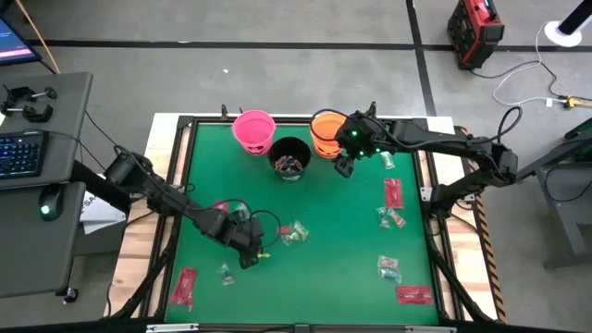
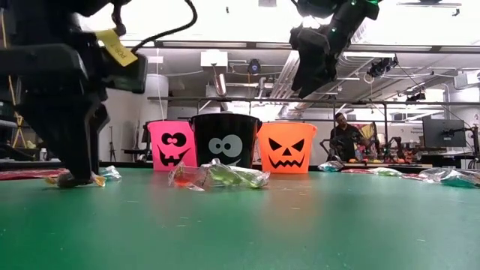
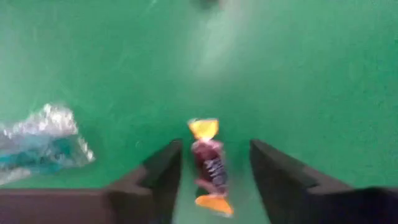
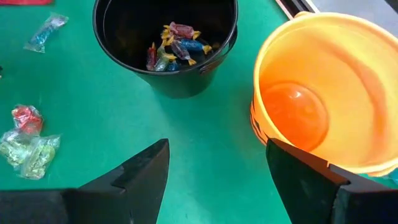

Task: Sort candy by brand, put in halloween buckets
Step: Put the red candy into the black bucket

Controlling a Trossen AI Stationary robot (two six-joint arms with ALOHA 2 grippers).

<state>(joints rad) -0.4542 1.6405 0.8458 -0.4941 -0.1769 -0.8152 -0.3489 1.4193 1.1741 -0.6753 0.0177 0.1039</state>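
The left gripper (image 3: 211, 165) is down at the green table (image 1: 324, 231), at about eight o'clock from the table's middle. Its fingers (image 3: 163, 168) stand apart on either side of a small dark candy with yellow twisted ends (image 3: 208, 165), not touching it. A clear-and-teal wrapped piece (image 3: 43, 140) lies near.

The right gripper (image 4: 217, 168) hangs above the table with its fingers spread wide and nothing between them, at three o'clock from the black bucket (image 1: 289, 157) and beside the orange bucket (image 1: 327, 134). The pink bucket (image 1: 253, 130) stands at ten o'clock from the black one.

The black bucket holds several twisted candies (image 4: 177, 48); the orange one looks bare inside. Red packets (image 1: 393, 192) and crinkly pieces (image 1: 294, 233) lie scattered across the table.
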